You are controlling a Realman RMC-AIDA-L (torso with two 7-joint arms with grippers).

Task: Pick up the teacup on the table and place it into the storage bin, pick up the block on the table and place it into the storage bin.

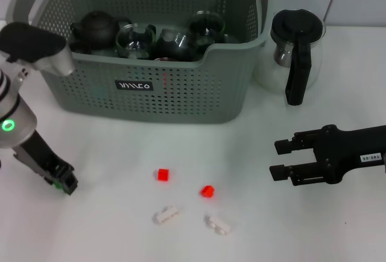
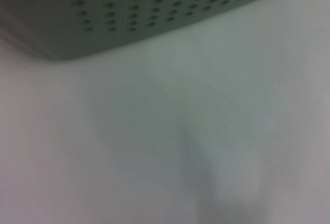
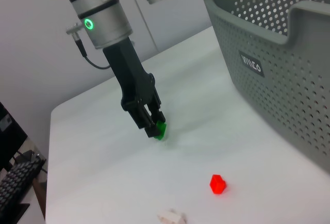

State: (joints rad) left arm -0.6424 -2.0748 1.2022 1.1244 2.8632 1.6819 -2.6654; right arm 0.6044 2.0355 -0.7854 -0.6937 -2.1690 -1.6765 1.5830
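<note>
The grey perforated storage bin (image 1: 181,93) stands at the back of the table, and its wall also shows in the wrist views (image 2: 129,12) (image 3: 278,74). Inside it are glass teacups (image 1: 136,40) and a black teapot (image 1: 96,28). My left gripper (image 1: 63,182) (image 3: 154,126) is low at the table's left, shut on a small green block (image 3: 161,130). Two red blocks (image 1: 162,174) (image 1: 207,191) lie in the middle of the table; one red block (image 3: 217,184) shows in the right wrist view. My right gripper (image 1: 279,159) hovers open at the right, empty.
A glass pitcher (image 1: 294,51) with a black handle stands right of the bin. Two white blocks (image 1: 166,215) (image 1: 218,224) lie near the table's front, in front of the red ones. One white block (image 3: 171,217) shows in the right wrist view.
</note>
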